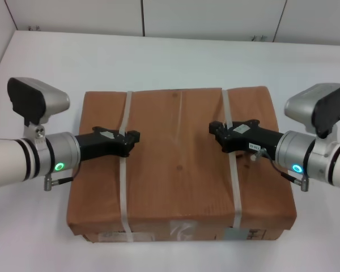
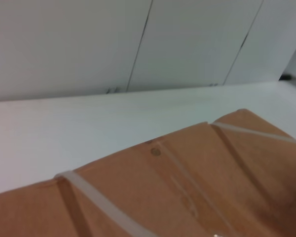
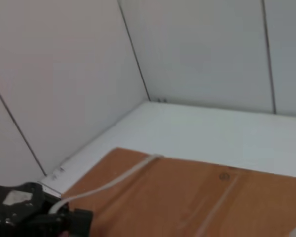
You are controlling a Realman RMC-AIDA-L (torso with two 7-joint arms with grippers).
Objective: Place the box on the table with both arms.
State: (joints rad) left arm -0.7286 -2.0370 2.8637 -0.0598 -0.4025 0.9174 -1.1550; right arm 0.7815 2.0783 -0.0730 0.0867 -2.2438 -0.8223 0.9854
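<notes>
1. The box [image 1: 178, 164] sits flat on the table [image 1: 175, 56], its long side running across the head view. White tabletop shows on every side of it.
2. Two white straps cross the top of the box from the far edge to the near edge: the left strap [image 1: 123, 175] and the right strap [image 1: 232, 170]. A pale tape seam runs between them down the middle of the lid.
3. Labels and a strip of clear tape show on the near side face of the box, low in the head view.
4. The left gripper [image 1: 133, 137] reaches in over the left part of the lid, and its tip lies right at the left strap. It is closed on the strap.
5. The right gripper [image 1: 214, 129] reaches in from the other side, and its tip lies at the right strap. It is likewise closed on the strap.
6. In the right wrist view the left gripper [image 3: 71, 217] appears far off, with the left strap [image 3: 118, 177] running into it.
7. The left wrist view shows the box top [image 2: 187, 182], both straps and the table [image 2: 89, 123] beyond.
</notes>
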